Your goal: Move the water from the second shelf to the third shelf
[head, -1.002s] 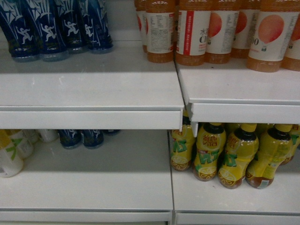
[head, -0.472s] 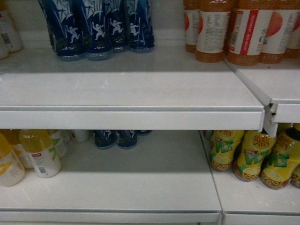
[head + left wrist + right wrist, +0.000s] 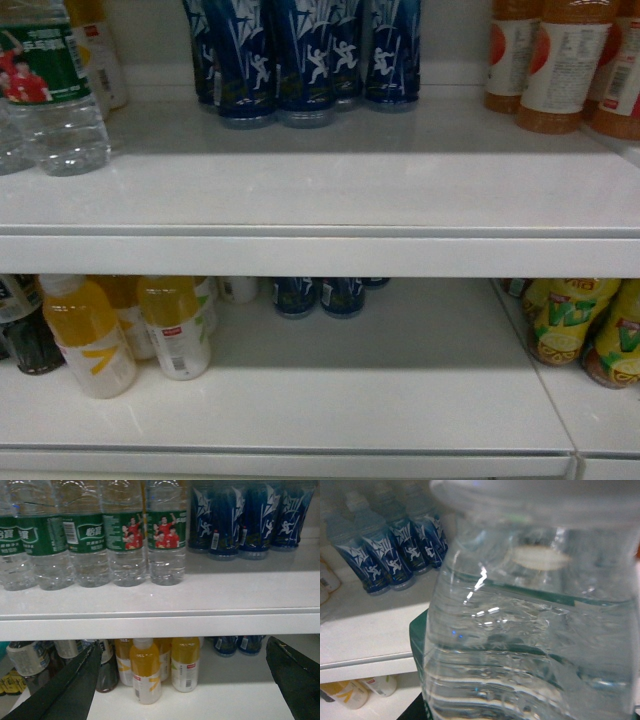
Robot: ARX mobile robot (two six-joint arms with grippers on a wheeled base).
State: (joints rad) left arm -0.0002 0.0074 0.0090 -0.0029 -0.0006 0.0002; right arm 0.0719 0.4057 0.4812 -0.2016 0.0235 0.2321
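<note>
My head looks slightly down at two shelves; my left wrist faces them level; my right wrist is pressed close against a water bottle (image 3: 530, 630). All see the blue bottles (image 3: 300, 60).

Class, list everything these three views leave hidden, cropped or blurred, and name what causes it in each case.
1. Right wrist view: a blurred water bottle fills most of the frame, so it cannot be told whether anything grips it.
2. Head view: the water bottles are cut by the top and left edges, so their caps are unseen.
3. Left wrist view: the left gripper covers part of the lower shelf.
</note>
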